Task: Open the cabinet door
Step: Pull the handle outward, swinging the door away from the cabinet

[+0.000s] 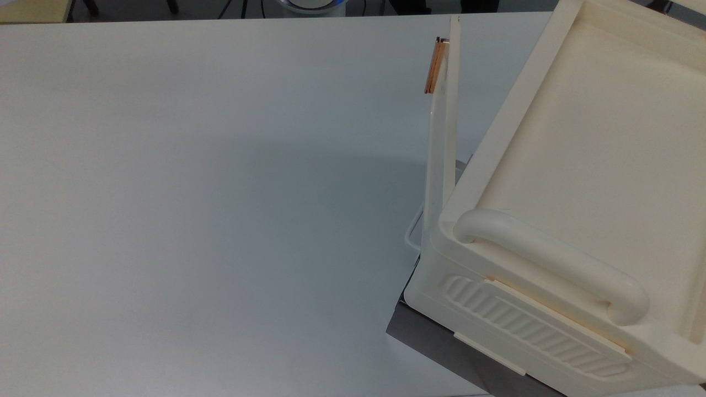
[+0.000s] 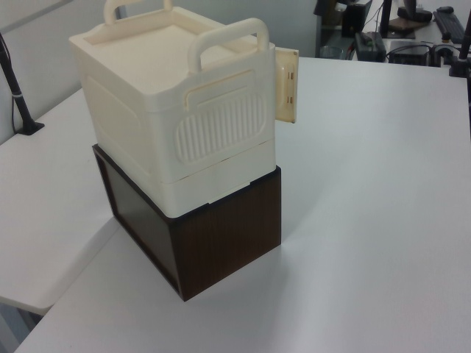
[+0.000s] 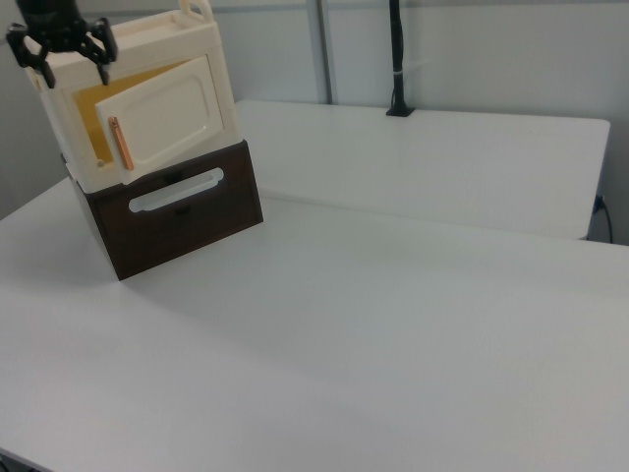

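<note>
The cream cabinet (image 1: 579, 138) sits on a dark brown box (image 2: 228, 220). Its cabinet door (image 1: 444, 127) stands swung out, edge-on in the top view, with the copper bar handle (image 1: 434, 66) at its free end. In the right view the cabinet door (image 3: 172, 118) hangs partly open and shows a yellow inside (image 3: 93, 108) behind it. My gripper (image 3: 74, 69) hovers above the cabinet's upper left corner in the right view, open, with nothing between its fingers and apart from the handle (image 3: 120, 144).
The brown box has a white drawer handle (image 3: 177, 190). The white table (image 1: 193, 193) stretches wide to the top view's left. A black pole (image 3: 397, 59) is clamped at the far table edge. Dark equipment (image 2: 368, 37) stands beyond the table in the left view.
</note>
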`<action>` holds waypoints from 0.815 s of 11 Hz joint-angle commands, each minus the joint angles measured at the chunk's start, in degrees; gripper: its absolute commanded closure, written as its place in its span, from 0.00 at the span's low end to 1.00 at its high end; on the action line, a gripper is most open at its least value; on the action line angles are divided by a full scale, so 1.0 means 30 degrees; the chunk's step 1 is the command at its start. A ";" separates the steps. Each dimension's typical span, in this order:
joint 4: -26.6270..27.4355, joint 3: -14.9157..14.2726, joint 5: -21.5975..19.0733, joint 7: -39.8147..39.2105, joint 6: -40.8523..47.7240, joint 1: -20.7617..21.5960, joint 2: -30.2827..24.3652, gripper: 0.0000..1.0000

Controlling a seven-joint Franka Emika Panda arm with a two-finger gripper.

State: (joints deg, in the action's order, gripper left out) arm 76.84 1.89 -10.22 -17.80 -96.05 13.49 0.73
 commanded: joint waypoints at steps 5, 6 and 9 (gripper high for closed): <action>0.0459 0.2008 -0.0049 0.0601 -0.3843 0.0190 0.1892 0.10; 0.0489 0.2008 -0.0049 0.0600 -0.3873 0.0190 0.2156 0.10; 0.0752 0.1892 0.0097 0.0542 -0.3786 0.0221 0.2218 0.10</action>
State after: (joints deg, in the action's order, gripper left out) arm 77.40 7.91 -10.21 -16.30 -106.45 13.98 8.24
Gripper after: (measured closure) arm 0.101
